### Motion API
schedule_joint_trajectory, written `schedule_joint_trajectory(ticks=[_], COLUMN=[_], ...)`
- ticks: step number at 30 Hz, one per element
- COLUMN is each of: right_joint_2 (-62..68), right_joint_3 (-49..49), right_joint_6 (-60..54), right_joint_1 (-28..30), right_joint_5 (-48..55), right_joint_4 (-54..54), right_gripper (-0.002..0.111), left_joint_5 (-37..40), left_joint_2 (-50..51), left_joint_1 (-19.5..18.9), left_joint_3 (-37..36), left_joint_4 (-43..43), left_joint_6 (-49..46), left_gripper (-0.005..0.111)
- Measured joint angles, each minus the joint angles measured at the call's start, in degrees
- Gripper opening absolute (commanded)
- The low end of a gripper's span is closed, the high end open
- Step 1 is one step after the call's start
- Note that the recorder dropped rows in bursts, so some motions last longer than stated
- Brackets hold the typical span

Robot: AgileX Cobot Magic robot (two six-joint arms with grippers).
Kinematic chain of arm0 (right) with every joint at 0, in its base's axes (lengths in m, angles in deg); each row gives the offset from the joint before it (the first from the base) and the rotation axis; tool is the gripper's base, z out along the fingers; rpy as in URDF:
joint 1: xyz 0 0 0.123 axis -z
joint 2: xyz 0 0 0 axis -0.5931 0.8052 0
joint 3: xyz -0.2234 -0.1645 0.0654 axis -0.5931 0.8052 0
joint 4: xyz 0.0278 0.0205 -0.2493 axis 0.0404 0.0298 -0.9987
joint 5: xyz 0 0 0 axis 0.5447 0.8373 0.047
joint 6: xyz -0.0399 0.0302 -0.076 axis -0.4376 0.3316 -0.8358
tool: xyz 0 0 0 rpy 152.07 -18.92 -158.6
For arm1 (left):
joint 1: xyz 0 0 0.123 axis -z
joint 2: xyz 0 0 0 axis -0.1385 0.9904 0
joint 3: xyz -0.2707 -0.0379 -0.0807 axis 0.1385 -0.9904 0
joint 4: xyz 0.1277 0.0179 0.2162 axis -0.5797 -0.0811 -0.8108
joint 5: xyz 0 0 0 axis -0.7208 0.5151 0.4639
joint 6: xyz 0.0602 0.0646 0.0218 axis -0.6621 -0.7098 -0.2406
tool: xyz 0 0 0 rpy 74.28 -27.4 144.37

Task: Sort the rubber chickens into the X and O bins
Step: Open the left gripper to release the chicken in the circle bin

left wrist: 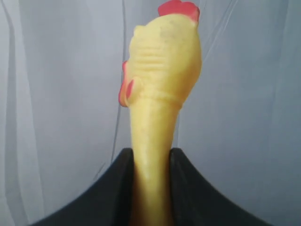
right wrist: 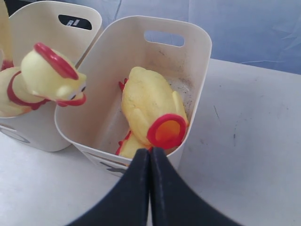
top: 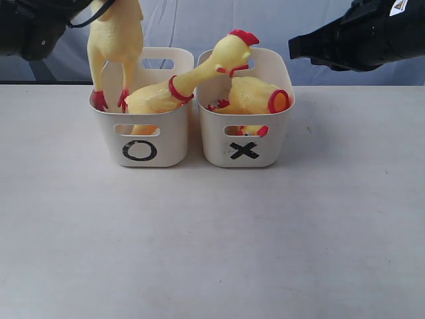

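Chicken (top: 118,33) gripped by left hand (left wrist: 151,162); right hand (right wrist: 149,157) closed, empty; lying chicken (top: 156,98) overhangs X bin (top: 218,147).

- A black O (top: 139,151) is marked on the front of the left-hand tub (top: 171,141).
- A black X (top: 244,151) is marked on the front of the right-hand tub (top: 214,143).

The chickens (top: 159,96) look smooth, faintly glossy rubber, bins (top: 167,143) matt cream plastic, tabletop (top: 212,232) matt and scuffed.
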Motion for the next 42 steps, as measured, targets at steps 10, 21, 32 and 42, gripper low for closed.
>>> schedule_joint_trajectory(ticks=[10, 21, 32, 42], right_joint_2=[0.0, 0.0, 0.0, 0.0], right_joint_3=[0.0, 0.0, 0.0, 0.0], right_joint_6=[0.0, 0.0, 0.0, 0.0], right_joint_1=[0.0, 0.0, 0.0, 0.0], right_joint_5=[0.0, 0.0, 0.0, 0.0], right_joint_4=[0.0, 0.0, 1.46, 1.58], right_gripper=[-0.001, -0.001, -0.001, -0.001], left_joint_5=[0.25, 1.52, 1.22, 1.34], left_joint_2=[6.36, 11.61, 12.68, 12.77], left_joint_1=[0.0, 0.0, 0.0, 0.0], left_joint_3=[2.1, 7.05, 7.61, 7.61], left_joint_4=[-0.42, -4.0, -7.93, -8.02], left_joint_6=[-1.45, -4.26, -4.5, -2.89], left_gripper=[0.0, 0.01, 0.051, 0.053])
